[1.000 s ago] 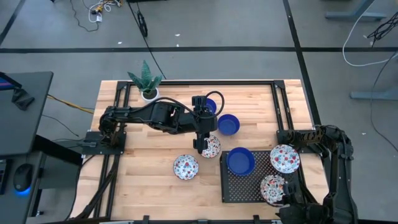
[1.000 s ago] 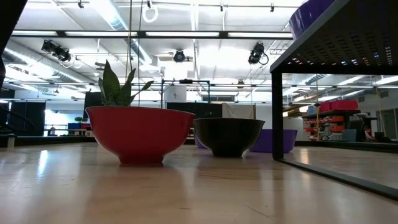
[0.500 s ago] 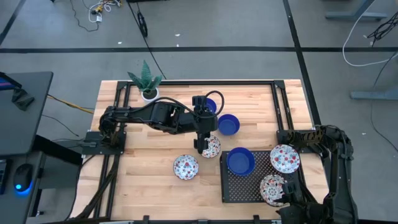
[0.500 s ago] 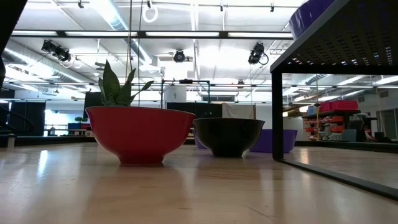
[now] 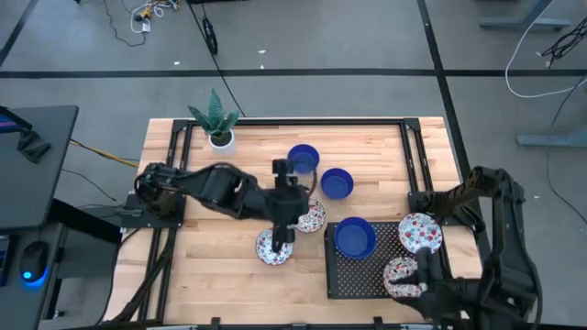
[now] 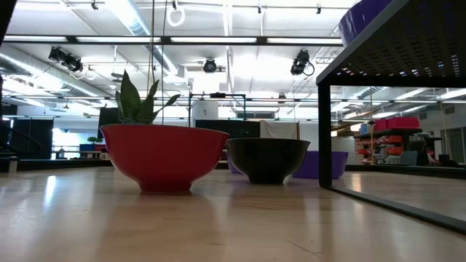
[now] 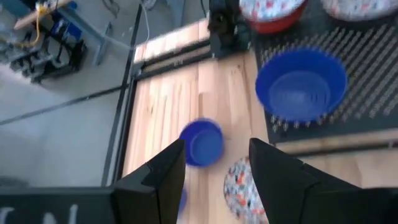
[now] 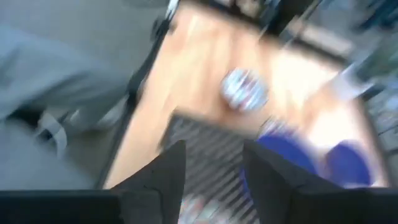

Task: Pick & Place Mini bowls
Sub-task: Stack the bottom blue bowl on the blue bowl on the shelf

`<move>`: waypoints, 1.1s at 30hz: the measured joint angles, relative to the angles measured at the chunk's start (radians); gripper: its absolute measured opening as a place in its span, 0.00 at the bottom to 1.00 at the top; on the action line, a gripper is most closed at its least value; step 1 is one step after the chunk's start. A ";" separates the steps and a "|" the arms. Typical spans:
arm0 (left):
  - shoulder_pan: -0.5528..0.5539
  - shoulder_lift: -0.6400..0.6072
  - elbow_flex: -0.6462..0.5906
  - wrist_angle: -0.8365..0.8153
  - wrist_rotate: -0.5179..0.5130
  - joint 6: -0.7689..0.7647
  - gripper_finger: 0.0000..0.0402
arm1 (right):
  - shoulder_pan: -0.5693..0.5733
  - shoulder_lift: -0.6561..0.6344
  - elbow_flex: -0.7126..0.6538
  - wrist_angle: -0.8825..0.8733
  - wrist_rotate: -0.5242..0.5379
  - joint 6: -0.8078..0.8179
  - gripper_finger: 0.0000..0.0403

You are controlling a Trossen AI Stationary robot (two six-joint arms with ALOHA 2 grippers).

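Note:
Several mini bowls show in the high view. Two cobalt blue ones (image 5: 303,158) (image 5: 337,183) and two floral ones (image 5: 312,217) (image 5: 273,246) stand on the wood. A blue bowl (image 5: 354,236) and two floral bowls (image 5: 419,234) (image 5: 402,278) sit on the black perforated tray (image 5: 344,275). My left gripper (image 5: 282,233) (image 7: 214,168) hangs open above the near floral bowl's far rim, holding nothing. My right gripper (image 5: 425,275) (image 8: 211,180) is part open, high above the tray's near right floral bowl.
A white plant pot (image 5: 220,137) stands at the table's far left. Black rails (image 5: 275,120) frame the table. In the low view a red-sided bowl (image 6: 164,156) and a dark bowl (image 6: 267,160) stand on the wood, left of the raised tray (image 6: 393,44).
My left gripper has moved from over the floral bowl beside the tray toward the table's near left, to over the other floral bowl, uncovering the far blue bowl. My right arm has swung and its wrist view is blurred by motion. No bowl has moved.

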 joint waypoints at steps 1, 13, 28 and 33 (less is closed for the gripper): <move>-0.011 0.000 -0.014 -0.011 -0.016 -0.020 0.45 | -0.015 -0.011 -0.005 0.024 0.037 -0.041 0.39; -0.138 -0.107 -0.607 0.329 -0.207 -0.227 0.39 | -0.382 -0.201 -0.569 1.128 -0.330 -0.754 0.32; -0.252 -0.378 -1.585 1.620 -0.485 -0.346 0.24 | -0.812 -0.244 -0.864 1.989 -0.180 -0.962 0.28; -0.257 -0.377 -1.675 1.629 -0.538 -0.518 0.20 | -0.947 -0.263 -0.698 1.463 -0.221 -0.924 0.28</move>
